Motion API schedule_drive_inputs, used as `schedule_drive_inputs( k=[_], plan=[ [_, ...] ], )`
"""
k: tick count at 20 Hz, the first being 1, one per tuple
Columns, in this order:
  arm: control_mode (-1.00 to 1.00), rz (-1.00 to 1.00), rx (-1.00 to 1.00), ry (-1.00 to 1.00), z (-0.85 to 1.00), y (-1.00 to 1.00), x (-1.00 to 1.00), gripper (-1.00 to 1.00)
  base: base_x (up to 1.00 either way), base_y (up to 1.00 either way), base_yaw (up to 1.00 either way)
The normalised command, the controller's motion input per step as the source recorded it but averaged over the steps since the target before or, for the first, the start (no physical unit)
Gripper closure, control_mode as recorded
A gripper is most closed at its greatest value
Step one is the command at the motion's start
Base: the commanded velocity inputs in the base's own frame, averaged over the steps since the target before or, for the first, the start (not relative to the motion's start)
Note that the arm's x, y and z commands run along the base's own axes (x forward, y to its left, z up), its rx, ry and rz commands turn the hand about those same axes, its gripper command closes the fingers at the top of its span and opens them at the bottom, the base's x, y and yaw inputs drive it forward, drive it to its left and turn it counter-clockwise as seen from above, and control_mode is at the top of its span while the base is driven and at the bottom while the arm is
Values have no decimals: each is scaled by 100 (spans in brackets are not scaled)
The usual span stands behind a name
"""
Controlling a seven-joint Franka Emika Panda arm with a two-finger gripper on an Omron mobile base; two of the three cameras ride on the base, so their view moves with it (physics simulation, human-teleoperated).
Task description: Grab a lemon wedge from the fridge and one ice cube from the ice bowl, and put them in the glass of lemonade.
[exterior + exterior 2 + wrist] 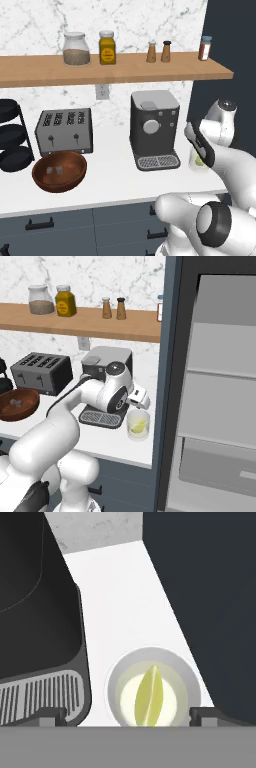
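Note:
The glass of lemonade stands on the white counter between the coffee machine and the fridge, whose door is open on light grey shelves. A yellow-green lemon wedge floats inside the glass. My gripper hovers just above the glass, open, with nothing between its widely spread fingertips. The hand sits over the glass's rim. At the left, the reddish-brown ice bowl holds a couple of ice cubes, far from the gripper.
A coffee machine stands right beside the glass. A toaster and a black tiered rack stand behind the bowl. A wooden shelf with jars and shakers runs above the counter.

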Motion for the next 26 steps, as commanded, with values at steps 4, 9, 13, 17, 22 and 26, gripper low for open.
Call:
schedule_drive_inputs(
  k=[4, 9, 13, 17, 22, 26],
  plan=[
    [-100, 16, -5, 0, 48, 95, -84, -100, 0, 0, 0],
    [-100, 15, 0, 0, 5, 84, -47, -100, 0, 0, 0],
    [-100, 7, 0, 0, 0, 21, -4, -100, 0, 0, 0],
    [-100, 0, 0, 0, 0, 0, 0, -100, 0, 0, 0],
    [-100, 0, 0, -1, 0, 0, -2, -100, 0, 0, 0],
    [-100, 2, 0, -1, 2, 17, -9, -100, 0, 0, 0]
  ],
)
